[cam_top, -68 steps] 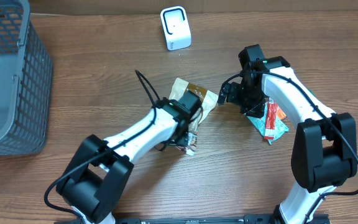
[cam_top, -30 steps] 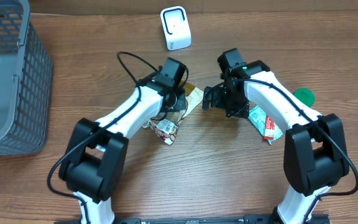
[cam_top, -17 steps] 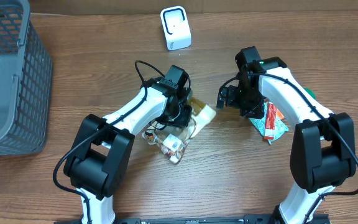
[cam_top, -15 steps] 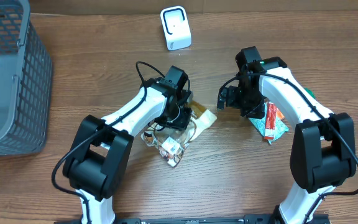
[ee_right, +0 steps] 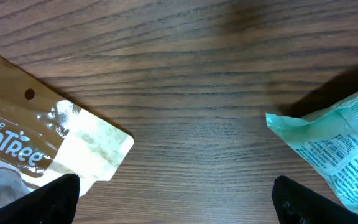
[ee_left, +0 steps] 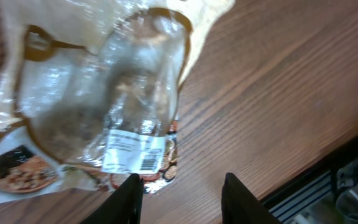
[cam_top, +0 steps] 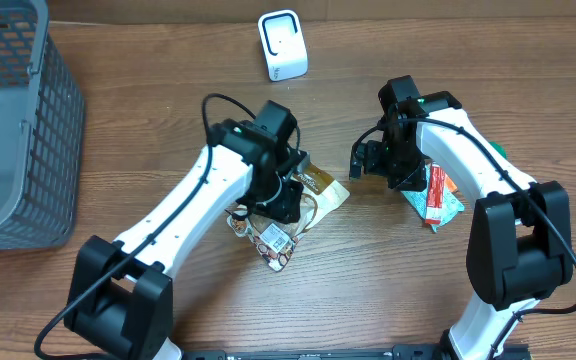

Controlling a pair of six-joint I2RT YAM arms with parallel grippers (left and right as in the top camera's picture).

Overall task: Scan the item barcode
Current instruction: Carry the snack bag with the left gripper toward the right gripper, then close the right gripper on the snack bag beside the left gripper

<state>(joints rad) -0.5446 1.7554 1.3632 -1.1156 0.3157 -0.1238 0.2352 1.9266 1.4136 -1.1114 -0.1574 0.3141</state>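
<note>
Overhead: snack pouch flat at worktop centre, long axis diagonal; left gripper directly above, nearer arm.
Left wrist: jaws parted, empty; barcode label face up just ahead.
Right wrist: right gripper wide open, empty; pouch corner beside.

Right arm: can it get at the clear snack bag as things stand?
Probably yes. The right gripper has its fingers open, and the snack bag has its tan corner flat on the table just ahead of them, nothing between. The left gripper, open above the bag's barcode end, may crowd it.
</note>
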